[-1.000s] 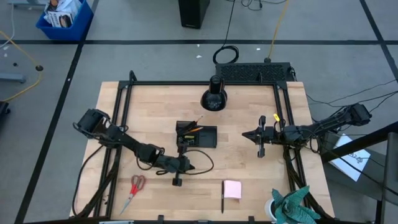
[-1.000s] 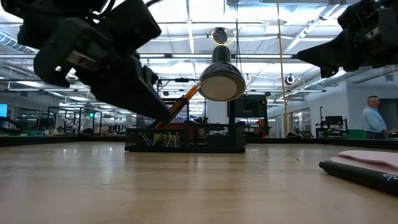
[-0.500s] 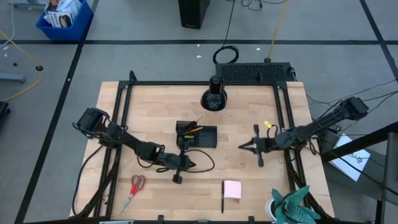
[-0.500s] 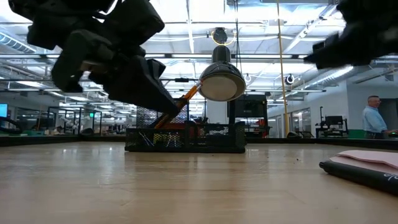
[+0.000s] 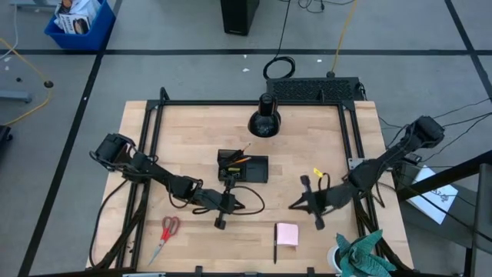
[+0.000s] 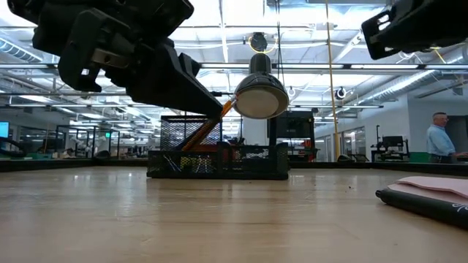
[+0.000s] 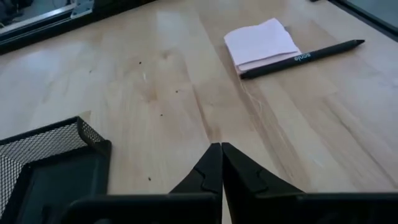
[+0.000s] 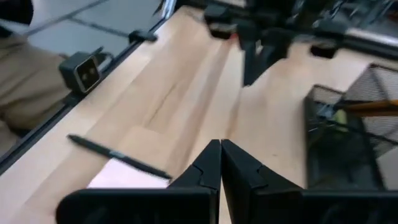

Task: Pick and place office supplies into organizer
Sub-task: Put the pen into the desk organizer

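From above, the light wooden counter [image 5: 307, 131] fills the middle of the frame. The small black mesh organizer tray [image 5: 243, 167] sits near its centre with an orange pencil [image 5: 240, 160] leaning in it. The left claw [image 5: 234, 205] hangs just below the tray, clenched and empty. The right claw [image 5: 294, 206] is lower right of centre, also clenched on nothing. Red-handled scissors [image 5: 165, 234] lie at lower left; the pink sticky-note pad [image 5: 287, 233] and a thin black pen [image 5: 275, 250] lie at bottom centre. A round black cone-shaped object [image 5: 264, 119] stands at upper centre.

At counter height, the tray [image 6: 218, 162] is centre frame, the pad [image 6: 437, 185] and pen [image 6: 424, 204] at lower right.

Left wrist: closed fingers [image 7: 208, 174] at the bottom, pad [image 7: 261, 45] and pen [image 7: 301, 57] at upper right, tray [image 7: 46, 168] at lower left.

Right wrist: shut fingers [image 8: 242, 171], pen [image 8: 118, 155] at left, tray [image 8: 348, 143] at right.
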Robot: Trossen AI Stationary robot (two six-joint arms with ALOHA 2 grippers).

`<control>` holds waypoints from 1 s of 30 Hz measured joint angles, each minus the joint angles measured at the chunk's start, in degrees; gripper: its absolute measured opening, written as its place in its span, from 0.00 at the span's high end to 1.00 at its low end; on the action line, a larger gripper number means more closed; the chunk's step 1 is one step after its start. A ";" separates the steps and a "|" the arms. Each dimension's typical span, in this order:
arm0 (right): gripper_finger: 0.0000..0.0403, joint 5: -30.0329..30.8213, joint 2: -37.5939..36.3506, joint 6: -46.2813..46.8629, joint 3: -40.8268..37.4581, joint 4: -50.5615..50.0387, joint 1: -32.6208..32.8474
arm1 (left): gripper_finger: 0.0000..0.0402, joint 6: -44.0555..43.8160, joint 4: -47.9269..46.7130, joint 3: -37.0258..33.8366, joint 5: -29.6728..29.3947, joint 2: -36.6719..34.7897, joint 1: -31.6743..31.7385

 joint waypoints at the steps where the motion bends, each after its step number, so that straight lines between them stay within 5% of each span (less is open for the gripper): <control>1: 0.99 0.13 1.30 0.49 1.08 -0.88 0.49 | 0.97 0.01 0.08 0.00 -0.17 0.00 0.03; 11: 0.99 -0.25 10.34 1.35 6.89 0.48 2.44 | 0.97 3.72 4.98 0.01 -0.21 -0.74 1.97; 20: 0.99 -7.86 20.33 10.71 14.21 0.08 4.09 | 0.94 7.19 2.82 0.04 -1.81 -3.49 2.80; 30: 0.99 -17.97 37.98 22.67 27.15 -13.40 7.67 | 0.97 2.50 -3.05 0.00 -2.06 -9.87 2.47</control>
